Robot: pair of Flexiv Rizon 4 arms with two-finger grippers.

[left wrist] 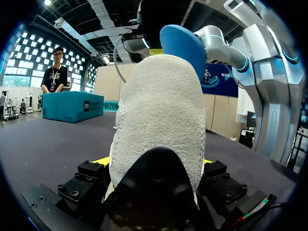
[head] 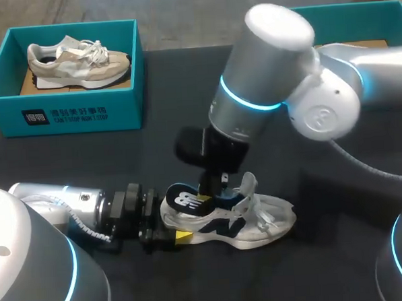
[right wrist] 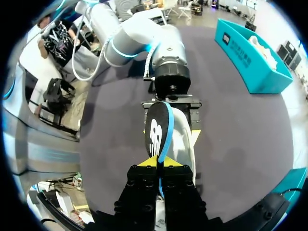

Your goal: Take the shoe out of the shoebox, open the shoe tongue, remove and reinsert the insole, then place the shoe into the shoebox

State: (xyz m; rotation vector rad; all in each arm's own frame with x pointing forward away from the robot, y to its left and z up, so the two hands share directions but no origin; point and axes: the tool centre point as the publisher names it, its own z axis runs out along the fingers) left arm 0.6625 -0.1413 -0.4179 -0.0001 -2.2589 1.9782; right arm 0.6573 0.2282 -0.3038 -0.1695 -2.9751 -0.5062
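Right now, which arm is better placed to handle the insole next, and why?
Right. The right end effector is shut on the insole, just above the shoe; the left end effector is busy clamping the heel, steadying it.

Far-left teal shoebox (head: pixel 121 101), near wall: dark square label (head: pixel 36 118) w/ white characters, row of small dark lettering (head: pixel 81 117) right of it, both too small to make out. In left wrist view the shoebox (left wrist: pixel 62 108) shows a small dark label, illegible. Black insole (head: pixel 190 201) has a white logo on top, clearest in right wrist view (right wrist: pixel 155 131). Shoe (head: pixel 265 221) side has a dark logo patch.
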